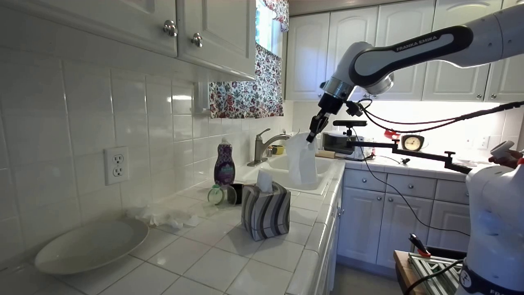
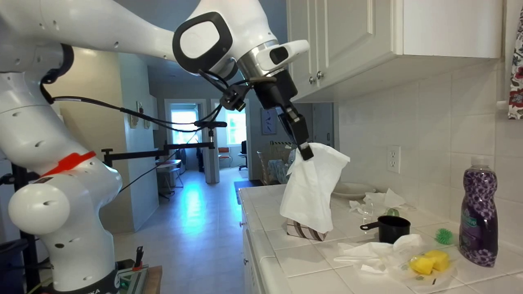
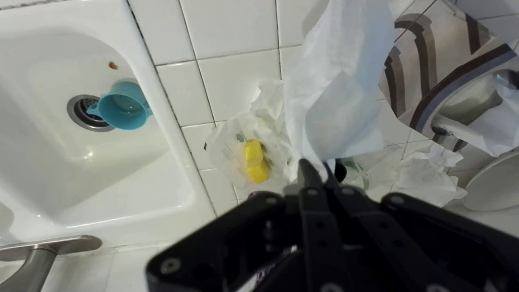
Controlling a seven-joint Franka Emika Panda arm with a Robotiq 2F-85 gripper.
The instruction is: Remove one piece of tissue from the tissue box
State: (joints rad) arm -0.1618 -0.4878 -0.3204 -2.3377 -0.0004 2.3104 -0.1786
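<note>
My gripper is shut on a white piece of tissue, which hangs limp from the fingertips. The gripper (image 1: pixel 311 137) (image 2: pixel 305 152) and the piece of tissue (image 1: pixel 303 164) (image 2: pixel 310 192) show in both exterior views, high above the counter. In the wrist view the fingertips (image 3: pixel 318 168) pinch the tissue (image 3: pixel 340 109) at its edge. The striped tissue box (image 1: pixel 268 211) stands on the counter, apart from the held sheet. Another tissue (image 1: pixel 265 181) sticks up from its top. In an exterior view the held sheet hides most of the box (image 2: pixel 304 230). The box (image 3: pixel 425 65) is partly in the wrist view.
A white sink (image 3: pixel 170 162) with a blue cup (image 3: pixel 123 106) lies beside the counter. A purple soap bottle (image 2: pixel 479 212), a black cup (image 2: pixel 393 228), yellow pieces (image 2: pixel 429 262), crumpled white sheets (image 2: pixel 374 253) and an oval plate (image 1: pixel 94 246) are on the counter. Cabinets (image 1: pixel 217 37) hang above.
</note>
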